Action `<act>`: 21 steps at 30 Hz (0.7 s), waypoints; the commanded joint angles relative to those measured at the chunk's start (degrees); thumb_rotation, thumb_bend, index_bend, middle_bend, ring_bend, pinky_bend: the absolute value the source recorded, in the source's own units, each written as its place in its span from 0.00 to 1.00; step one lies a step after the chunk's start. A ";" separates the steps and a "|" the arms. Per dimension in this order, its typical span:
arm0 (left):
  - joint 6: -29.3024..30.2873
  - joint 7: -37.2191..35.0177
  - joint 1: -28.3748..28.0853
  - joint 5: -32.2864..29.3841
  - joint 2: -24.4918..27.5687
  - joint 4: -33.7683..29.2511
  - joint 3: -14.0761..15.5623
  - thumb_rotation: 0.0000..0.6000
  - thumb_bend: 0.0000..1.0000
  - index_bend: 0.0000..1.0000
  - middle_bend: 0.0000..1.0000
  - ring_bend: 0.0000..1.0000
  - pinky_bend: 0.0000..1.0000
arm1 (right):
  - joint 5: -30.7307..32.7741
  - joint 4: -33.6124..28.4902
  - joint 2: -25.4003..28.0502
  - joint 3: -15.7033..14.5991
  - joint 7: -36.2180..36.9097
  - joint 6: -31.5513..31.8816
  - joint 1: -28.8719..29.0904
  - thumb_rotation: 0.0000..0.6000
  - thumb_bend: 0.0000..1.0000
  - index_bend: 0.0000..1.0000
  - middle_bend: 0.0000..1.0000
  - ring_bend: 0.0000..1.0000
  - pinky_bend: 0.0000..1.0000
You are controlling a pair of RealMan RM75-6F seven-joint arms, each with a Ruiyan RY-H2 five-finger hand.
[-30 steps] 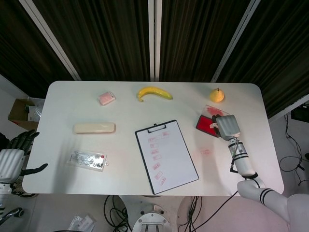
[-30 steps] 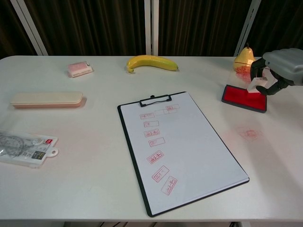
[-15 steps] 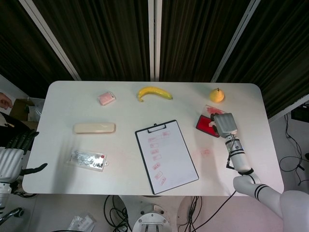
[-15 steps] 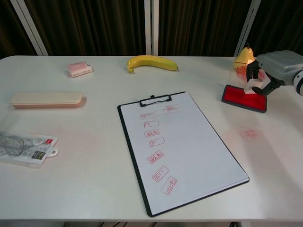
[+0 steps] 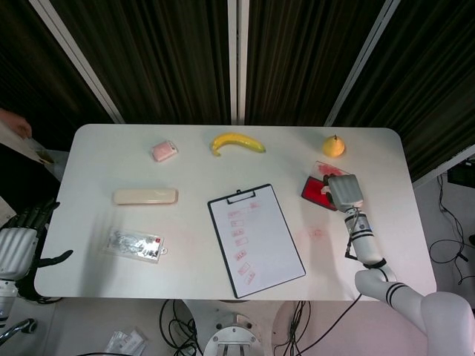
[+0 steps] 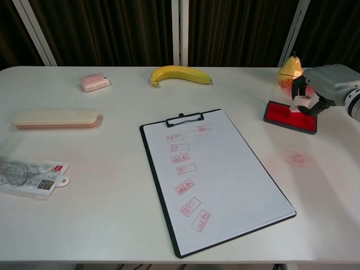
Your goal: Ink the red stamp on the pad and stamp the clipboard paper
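White table [image 6: 101, 185], clipboard [image 6: 216, 174] mid-table, ink pad [image 6: 289, 116] far right. The right hand [image 6: 322, 84] grips the stamp [image 6: 298, 103] on the pad: press flat, lift straight. Left hand [image 5: 18, 241] hangs open off-table.

Mostly matt plastic and paper on a smooth table

The table [image 6: 112, 225] is smooth, matt white; the paper [image 6: 225, 169] is matt on a black clipboard [image 6: 159, 191] with a metal clip [image 6: 184, 118]. The banana [image 6: 180, 73] looks smooth with a slight sheen, the hand [image 6: 323, 87] has a grey plastic shell.
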 commanded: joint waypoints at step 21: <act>0.19 -0.03 0.20 -0.21 0.05 -0.03 -0.02 0.81 0.09 0.11 0.07 0.09 0.19 | -0.22 -7.83 4.47 2.56 4.31 3.15 -0.03 1.00 0.48 0.82 0.67 0.85 0.89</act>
